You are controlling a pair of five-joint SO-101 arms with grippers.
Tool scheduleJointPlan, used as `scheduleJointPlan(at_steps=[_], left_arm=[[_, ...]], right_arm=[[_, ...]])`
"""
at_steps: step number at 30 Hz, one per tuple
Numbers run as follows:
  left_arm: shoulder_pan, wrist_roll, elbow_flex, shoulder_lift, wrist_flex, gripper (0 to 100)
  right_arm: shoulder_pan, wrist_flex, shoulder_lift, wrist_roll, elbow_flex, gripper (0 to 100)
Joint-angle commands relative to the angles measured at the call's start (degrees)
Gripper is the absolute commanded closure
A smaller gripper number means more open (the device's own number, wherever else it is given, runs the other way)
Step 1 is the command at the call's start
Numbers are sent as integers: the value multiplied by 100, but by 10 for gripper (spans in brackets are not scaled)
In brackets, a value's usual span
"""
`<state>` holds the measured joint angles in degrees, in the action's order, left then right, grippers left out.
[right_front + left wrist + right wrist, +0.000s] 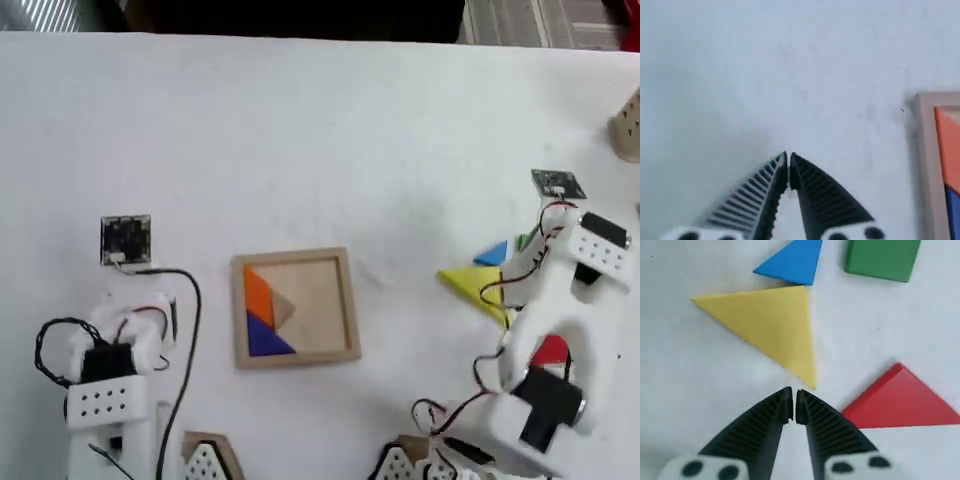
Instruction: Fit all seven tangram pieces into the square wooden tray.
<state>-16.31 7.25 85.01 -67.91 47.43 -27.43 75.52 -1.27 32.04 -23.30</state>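
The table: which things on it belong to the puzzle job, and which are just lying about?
Part of the job:
wooden tray
orange piece and dark blue piece inside it
yellow triangle
light blue triangle
green piece
red triangle
left gripper
right gripper

Just lying about:
perforated tan object at the table edge

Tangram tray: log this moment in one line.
tray: orange piece, dark blue piece inside | loose: yellow triangle, light blue triangle, green piece, red triangle | left pincer: shut, empty | right pincer: shut, by yellow triangle
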Motion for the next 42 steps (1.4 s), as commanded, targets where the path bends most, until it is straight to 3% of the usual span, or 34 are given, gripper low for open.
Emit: scheduleJointPlan(at_steps=[1,8,14,21,23,32,34,42], left_arm=[[-57,299,-44,-75,-88,962],[-57,343,-44,-75,-123,962],[-57,343,-44,-75,-132,962],[-31,343,-44,-84,-132,962],[-31,343,-44,-92,-132,962],[-48,343,-44,-92,-132,962],[-48,343,-44,-84,-132,962],[-48,352,44,-110,-299,962]], right_arm=[[75,-4,286,413,536,976],[-163,180,-92,475,686,820],[-233,330,-251,149,237,815],[-40,-866,-215,62,105,815],[4,-1015,-215,-484,105,815],[514,-1130,-127,-5116,53,813],[664,-1288,4,-5468,44,812],[884,-2492,602,-5486,53,812]])
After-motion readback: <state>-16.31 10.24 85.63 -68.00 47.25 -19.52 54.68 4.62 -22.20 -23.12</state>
